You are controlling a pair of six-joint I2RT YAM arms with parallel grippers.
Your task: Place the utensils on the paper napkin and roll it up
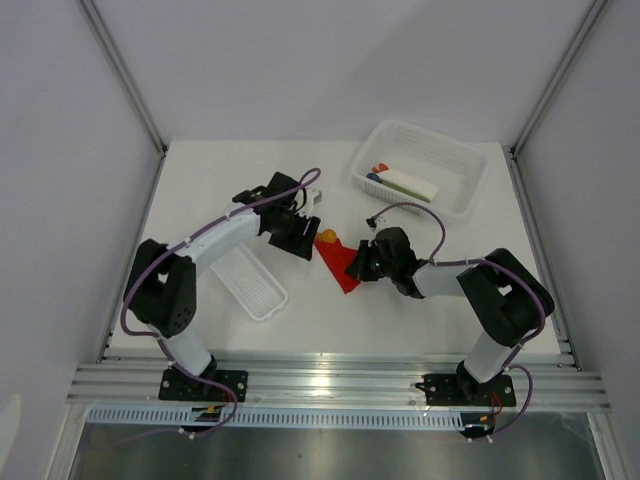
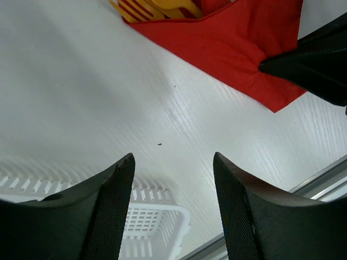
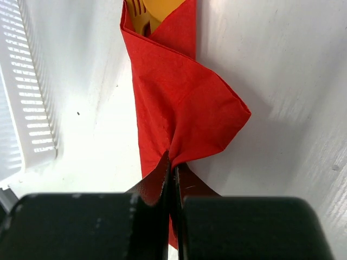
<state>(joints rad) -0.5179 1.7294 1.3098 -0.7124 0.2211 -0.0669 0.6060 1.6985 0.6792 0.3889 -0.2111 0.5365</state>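
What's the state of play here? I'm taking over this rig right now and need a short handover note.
Left gripper: open, empty, just beside the paper napkin.
Right gripper: shut on a fold of the paper napkin.
Utensils: inside the paper napkin, orange heads poking out at the end away from the right gripper.
Done: utensils placed, paper napkin folded loosely over them.
Left: it looks only partly wrapped, so finish the roll, then release.

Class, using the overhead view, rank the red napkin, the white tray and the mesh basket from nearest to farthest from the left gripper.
Measured from the left gripper:
1. Red napkin, just to its right, mid-table.
2. White tray, on its near-left side.
3. Mesh basket, at the far right corner.
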